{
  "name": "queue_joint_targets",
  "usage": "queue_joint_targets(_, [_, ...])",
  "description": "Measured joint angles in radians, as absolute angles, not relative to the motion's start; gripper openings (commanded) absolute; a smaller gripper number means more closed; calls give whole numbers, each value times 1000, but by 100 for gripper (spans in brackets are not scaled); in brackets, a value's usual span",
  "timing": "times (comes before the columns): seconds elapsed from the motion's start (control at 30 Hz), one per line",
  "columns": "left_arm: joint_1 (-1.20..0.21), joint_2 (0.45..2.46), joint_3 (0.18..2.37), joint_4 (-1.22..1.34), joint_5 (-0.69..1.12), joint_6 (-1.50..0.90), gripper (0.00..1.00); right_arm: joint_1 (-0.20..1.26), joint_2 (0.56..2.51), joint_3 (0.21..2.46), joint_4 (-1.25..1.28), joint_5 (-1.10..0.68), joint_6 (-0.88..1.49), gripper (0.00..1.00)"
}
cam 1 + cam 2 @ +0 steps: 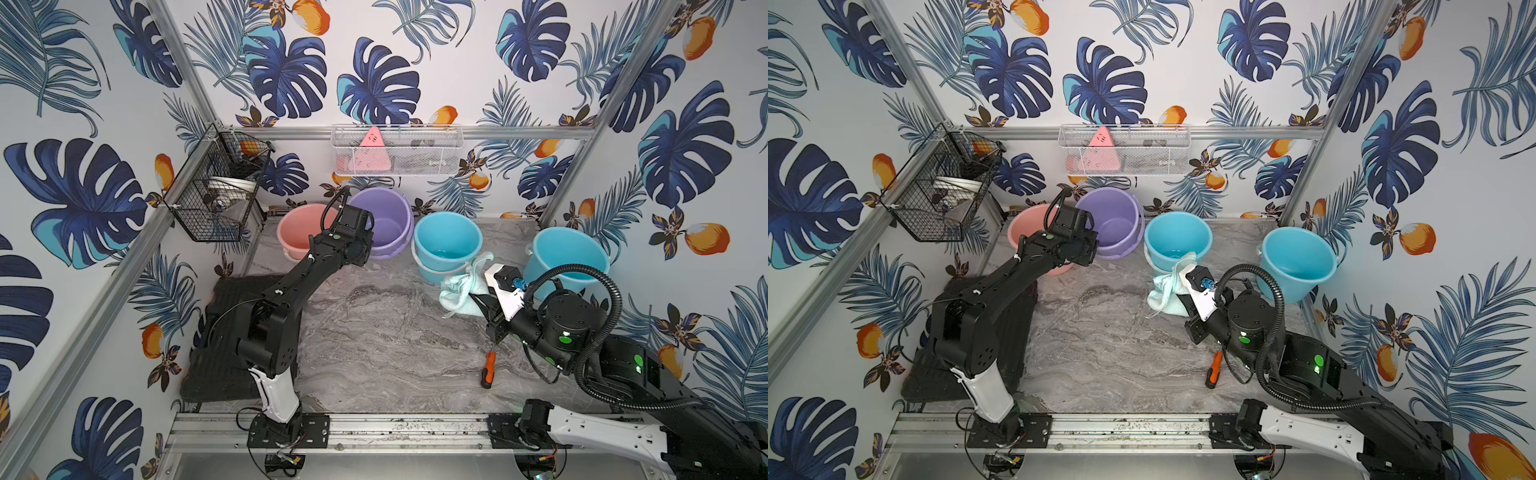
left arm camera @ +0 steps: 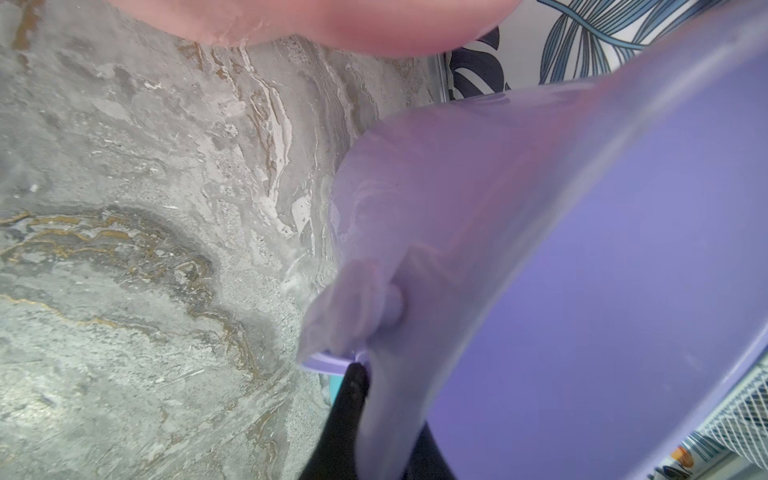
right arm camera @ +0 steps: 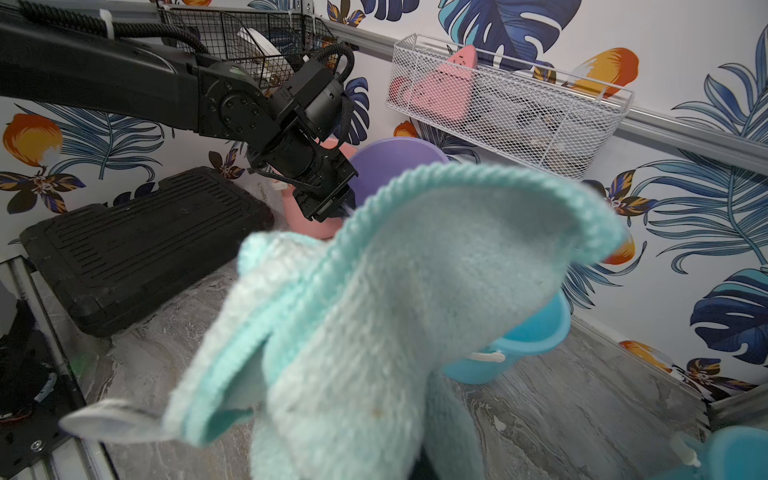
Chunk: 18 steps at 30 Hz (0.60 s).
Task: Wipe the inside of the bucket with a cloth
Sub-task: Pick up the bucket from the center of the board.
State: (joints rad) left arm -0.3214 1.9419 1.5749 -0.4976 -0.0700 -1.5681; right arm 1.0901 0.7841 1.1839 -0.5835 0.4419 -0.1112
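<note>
Leftmost, a black wire basket (image 1: 208, 195) hangs on the side wall above a black ribbed case (image 1: 224, 316) lying on the marble table (image 1: 374, 332). Next, the left arm (image 1: 291, 282) covers part of a pink bucket (image 1: 291, 232) and the near rim of the purple bucket (image 1: 388, 220), which is tipped with its mouth toward the front. The left wrist view shows the left claw (image 2: 374, 424) clenched on that rim. Above, a white mesh basket (image 1: 397, 151) on the back wall holds a pink triangle (image 1: 371, 153). Further right, the cloth (image 1: 459, 286) hangs bunched from the right claw (image 1: 476, 298), which grasps it just in front of a blue bucket (image 1: 446, 243), apart from the purple one. The cloth fills the right wrist view, hiding the fingers. An orange-handled screwdriver (image 1: 487, 370) lies nearer the front, and a second blue bucket (image 1: 565, 259) stands far right.
</note>
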Motion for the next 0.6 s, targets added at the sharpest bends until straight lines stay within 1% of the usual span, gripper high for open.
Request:
queue_joint_targets(0.37, [-351, 1761, 1426, -448, -47, -1508, 0, 1090, 796, 1184, -583, 439, -105, 0])
queue_joint_targets(0.6, [-377, 1610, 1289, -436, -29, -1402, 0, 1090, 801, 1201, -581, 465, -114, 0])
